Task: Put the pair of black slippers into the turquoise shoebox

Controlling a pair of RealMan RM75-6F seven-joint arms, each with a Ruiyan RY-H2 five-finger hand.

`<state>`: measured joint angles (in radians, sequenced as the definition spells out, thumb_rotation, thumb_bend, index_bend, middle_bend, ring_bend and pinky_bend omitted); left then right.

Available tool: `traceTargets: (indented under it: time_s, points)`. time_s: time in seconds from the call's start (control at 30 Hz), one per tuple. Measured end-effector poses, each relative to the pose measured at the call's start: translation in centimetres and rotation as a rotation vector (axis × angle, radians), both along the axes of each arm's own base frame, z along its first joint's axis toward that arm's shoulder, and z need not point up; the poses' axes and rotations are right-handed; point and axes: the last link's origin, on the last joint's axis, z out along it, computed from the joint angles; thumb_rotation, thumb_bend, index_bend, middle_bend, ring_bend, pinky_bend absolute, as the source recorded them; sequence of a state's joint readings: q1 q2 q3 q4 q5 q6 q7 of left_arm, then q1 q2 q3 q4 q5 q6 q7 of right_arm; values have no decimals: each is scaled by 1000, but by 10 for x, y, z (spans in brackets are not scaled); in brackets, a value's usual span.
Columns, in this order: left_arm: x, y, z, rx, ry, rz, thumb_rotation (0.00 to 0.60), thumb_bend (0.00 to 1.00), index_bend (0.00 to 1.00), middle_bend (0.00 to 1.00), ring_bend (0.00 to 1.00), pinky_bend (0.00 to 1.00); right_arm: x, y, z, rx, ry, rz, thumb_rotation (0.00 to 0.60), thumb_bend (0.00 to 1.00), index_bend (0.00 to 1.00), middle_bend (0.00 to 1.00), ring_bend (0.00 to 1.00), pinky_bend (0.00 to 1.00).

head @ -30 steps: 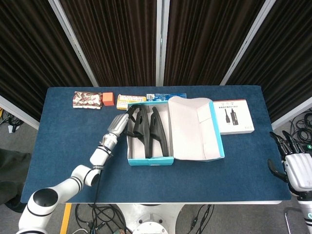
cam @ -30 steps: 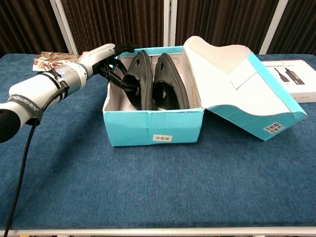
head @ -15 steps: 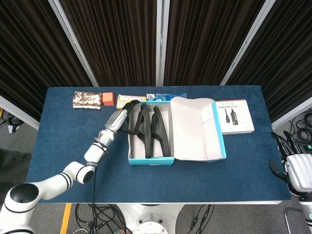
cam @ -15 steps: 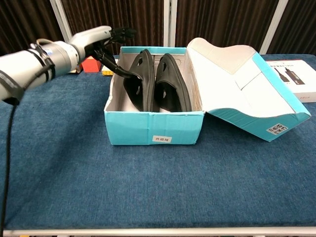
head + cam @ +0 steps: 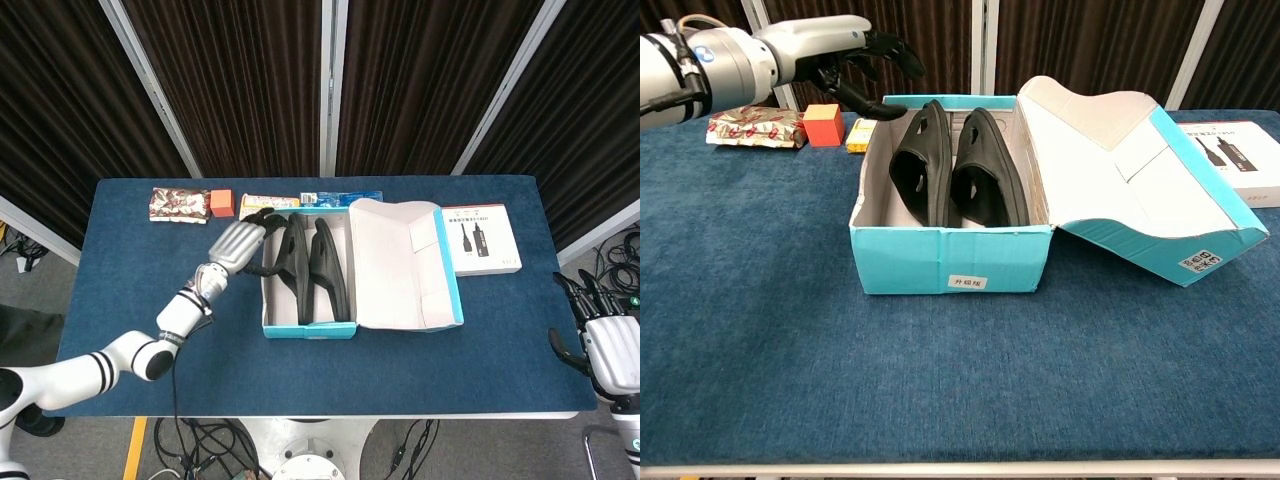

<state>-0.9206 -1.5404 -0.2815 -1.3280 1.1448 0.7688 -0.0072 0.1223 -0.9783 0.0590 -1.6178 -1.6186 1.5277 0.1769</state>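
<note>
Both slippers boxed, left hand empty above the rim

The black slippers (image 5: 952, 170) stand on edge, side by side, inside the turquoise shoebox (image 5: 950, 262), packed narrow to fit. The left hand (image 5: 855, 62) hovers at the box's 10 o'clock corner, fingers spread and holding nothing. The right hand (image 5: 610, 350) hangs off the table's 4 o'clock corner, fingers apart, idle. The lid (image 5: 1120, 160) lies open at 3 o'clock.

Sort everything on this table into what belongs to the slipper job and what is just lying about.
Job: black slippers, turquoise shoebox, left hand.

Lying about: patterned packet, orange block, yellow packet, blue packet, white cable box. Right hand idle.
</note>
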Motion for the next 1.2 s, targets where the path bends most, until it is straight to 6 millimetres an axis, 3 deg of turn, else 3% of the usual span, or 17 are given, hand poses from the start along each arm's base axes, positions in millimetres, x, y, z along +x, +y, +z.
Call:
traceTargets:
  time_s: [0.43, 0.73, 0.93, 1.2]
  points:
    - [17, -8, -31, -54, 158, -38, 372, 379, 249, 229, 103, 170, -4, 1, 0, -2, -7, -9, 600, 334, 0, 167, 20, 165]
    - [13, -11, -48, -62, 235, -38, 371, 378, 249, 229, 102, 170, -5, 1, 0, -2, -6, -15, 600, 334, 0, 166, 20, 166]
    - [13, -11, -40, -42, 186, -9, 369, 371, 249, 229, 102, 173, -7, 3, 2, -9, -8, -18, 600, 334, 0, 167, 20, 166]
    - [11, -9, -11, -50, -15, 70, 365, 360, 248, 229, 102, 179, -6, 3, 1, -5, -11, -10, 600, 334, 0, 166, 19, 166]
